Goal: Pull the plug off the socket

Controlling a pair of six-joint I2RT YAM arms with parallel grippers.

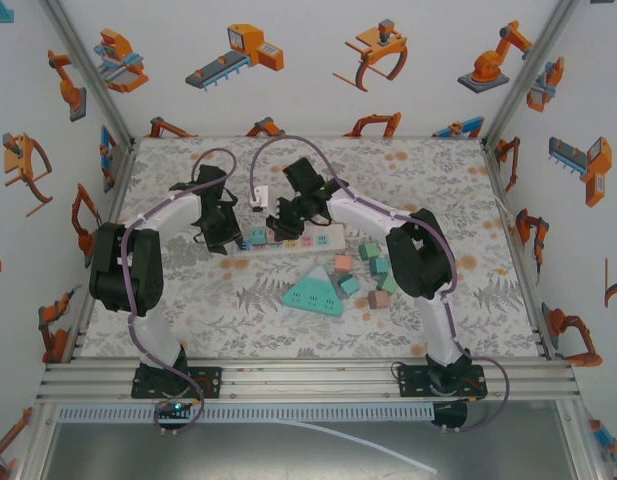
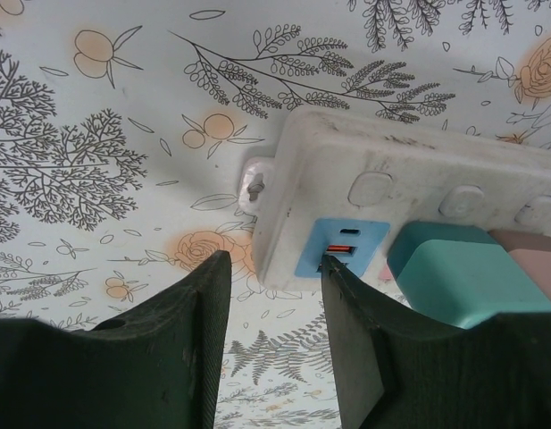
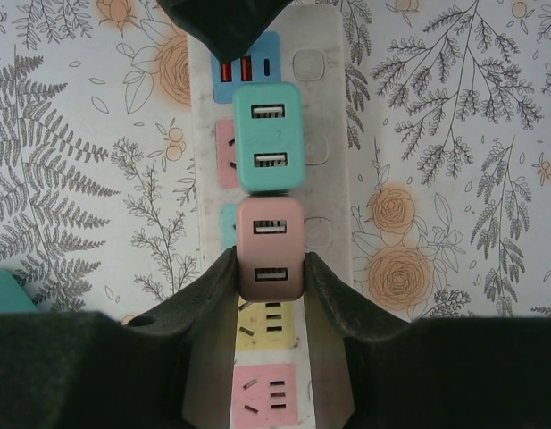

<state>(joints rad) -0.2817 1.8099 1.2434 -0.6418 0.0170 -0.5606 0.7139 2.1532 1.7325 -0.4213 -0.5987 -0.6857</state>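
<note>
Your right claw (image 3: 269, 268) is clamped on the pink plug (image 3: 269, 234), which sits in the white power strip (image 3: 327, 170) mid-table, next to the teal plug (image 3: 269, 134). Pull straight off the strip's face with no rocking. Your left claw (image 2: 275, 308) has its fingers slightly apart with nothing between them, and one finger looks to bear on the strip's left end, so use it as the hold-down. Both arms sit elbows-high with wrists pitched down over the strip, forearms reaching inward.
</note>
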